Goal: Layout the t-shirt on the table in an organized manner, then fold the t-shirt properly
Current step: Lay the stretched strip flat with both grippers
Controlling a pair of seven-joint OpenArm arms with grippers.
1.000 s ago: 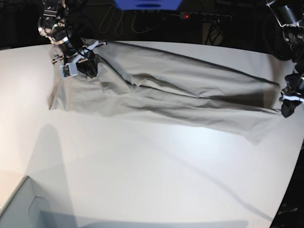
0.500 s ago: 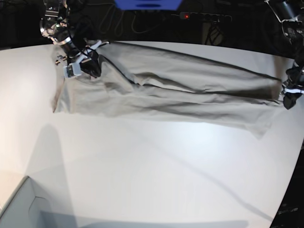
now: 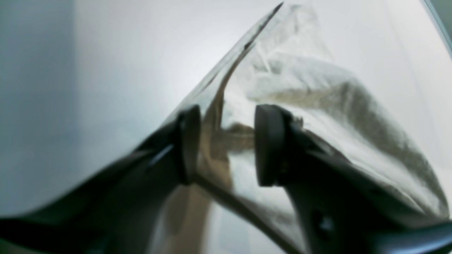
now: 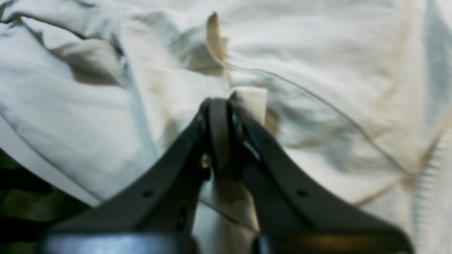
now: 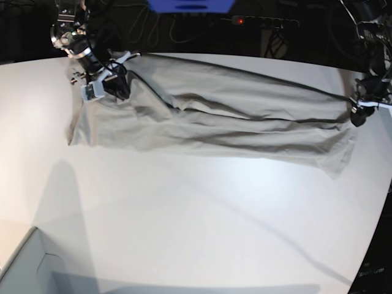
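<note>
The light beige-grey t-shirt (image 5: 233,116) lies stretched in a long wrinkled band across the far part of the white table (image 5: 184,208). My right gripper (image 5: 113,86) is at the shirt's left end. In the right wrist view it (image 4: 222,102) is shut on a small fold of the t-shirt (image 4: 317,53). My left gripper (image 5: 357,116) is at the shirt's right end by the table's edge. In the left wrist view it (image 3: 229,144) is opening, and the t-shirt (image 3: 317,91) lies slack on the table (image 3: 106,70) beneath it.
A pale box corner (image 5: 24,269) sits at the near left. A power strip (image 5: 263,21) with a red light and a blue object (image 5: 190,5) lie beyond the far edge. The table's right edge is close to my left gripper.
My left gripper has moved toward the far edge and slightly inward, taking the shirt's right end with it. The right gripper has shifted a little; the shirt's upper edge looks straighter.
</note>
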